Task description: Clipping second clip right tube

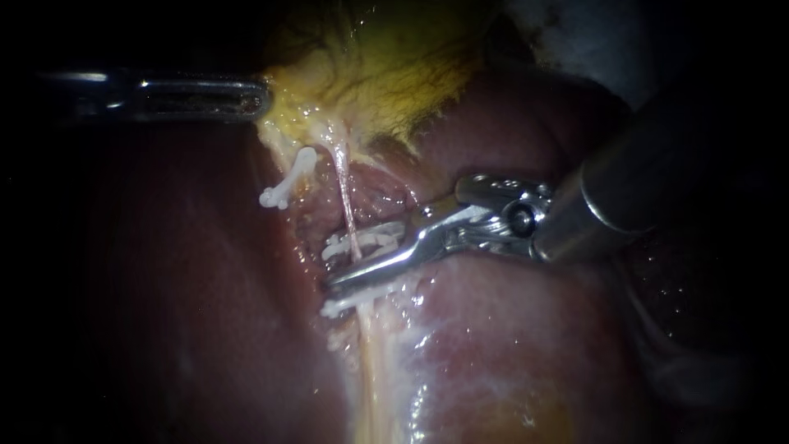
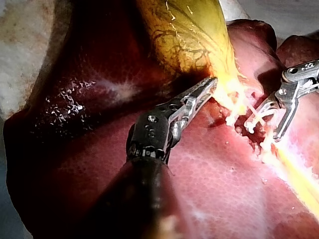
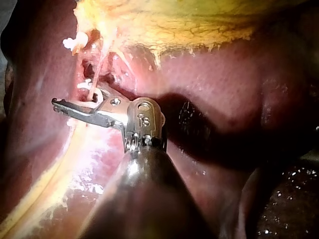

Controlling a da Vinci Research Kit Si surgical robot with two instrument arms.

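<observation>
Mid-frame, right instrument (image 1: 362, 259) is pinching an open clip (image 1: 370, 238) in its claw astride the tube (image 1: 347, 205); left instrument (image 1: 255, 99), upper left, is pinching gallbladder (image 1: 386, 66). It should be closing squarely.

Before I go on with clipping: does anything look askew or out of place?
In the endoscope view, the white clip left of the right tube, just under the gallbladder, sits slanted with one end poking free over the liver. Whether it grips anything cannot be told. Nothing else stands out.

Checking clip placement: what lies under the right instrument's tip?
The tube runs under the right instrument, with one leg of the open clip on one side and the second leg on the other. The stretch beneath the metal is hidden.
</observation>
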